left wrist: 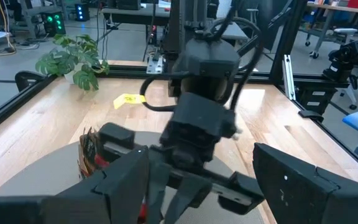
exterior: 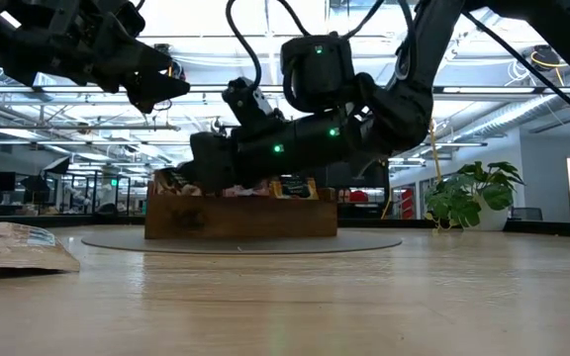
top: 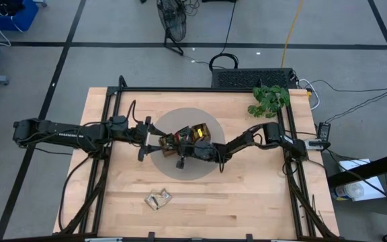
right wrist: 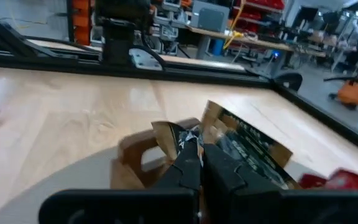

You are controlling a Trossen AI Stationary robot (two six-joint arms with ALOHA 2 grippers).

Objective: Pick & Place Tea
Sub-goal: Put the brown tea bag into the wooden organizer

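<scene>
The right gripper (right wrist: 201, 163), fingers pressed together, sits over the tray (exterior: 240, 218) among the tea (right wrist: 247, 146). The left gripper (top: 144, 140) hangs beside the tray, fingers spread and empty.

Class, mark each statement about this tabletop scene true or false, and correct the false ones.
1. The wooden box sits on a round grey mat. True.
2. The right hand is wide open. False: its fingers are pressed shut over the box.
3. A potted plant stands at a far corner of the table. True.
4. The packet near the table's front edge lies on the mat. False: it lies on bare wood.
5. The left hand is open beside the box. True.
</scene>
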